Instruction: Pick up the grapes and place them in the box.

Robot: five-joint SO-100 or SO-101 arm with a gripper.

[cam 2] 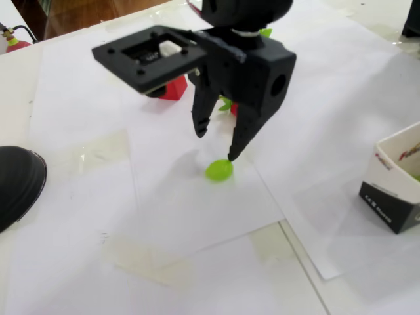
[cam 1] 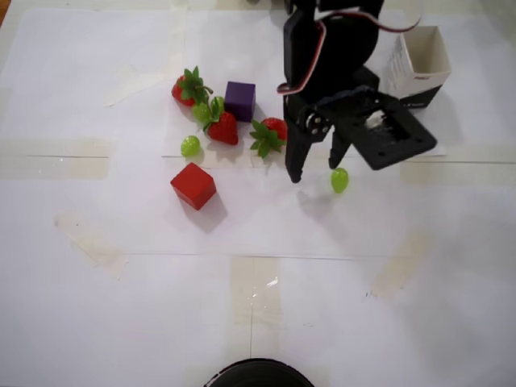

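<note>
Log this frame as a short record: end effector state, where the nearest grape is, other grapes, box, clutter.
end effector: open, holding nothing
nearest grape: loose on the paper, at the tip of one finger in the fixed view, not between the fingers
other grapes: one above the red cube, one among the strawberries
box: upright, top right in the overhead view, partly behind the arm
clutter: purple cube
</note>
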